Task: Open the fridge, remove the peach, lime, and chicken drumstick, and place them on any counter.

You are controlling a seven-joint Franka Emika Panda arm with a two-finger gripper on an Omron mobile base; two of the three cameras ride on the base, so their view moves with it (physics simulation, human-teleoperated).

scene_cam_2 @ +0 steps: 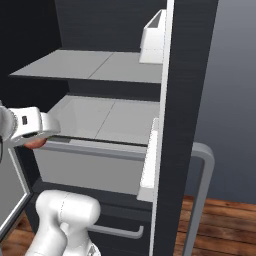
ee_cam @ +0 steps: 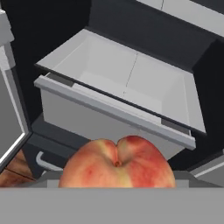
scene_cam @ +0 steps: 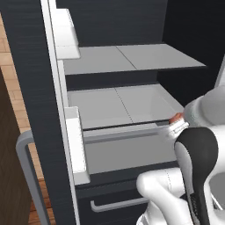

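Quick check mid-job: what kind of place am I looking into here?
Most likely the inside of an open dark navy-black fridge in a kitchen: pale grey shelves, a pale grey pulled-out bin, and an orange-red peach at the gripper.

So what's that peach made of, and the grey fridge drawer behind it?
The peach looks like soft fruit flesh under a matte skin: blotchy red over yellow, with a crease running to a stem dimple. The drawer looks like smooth pale grey plastic, judging by its thin, even, unpatterned walls, though painted metal can't be ruled out. It's a rendered scene, so this is only appearance.
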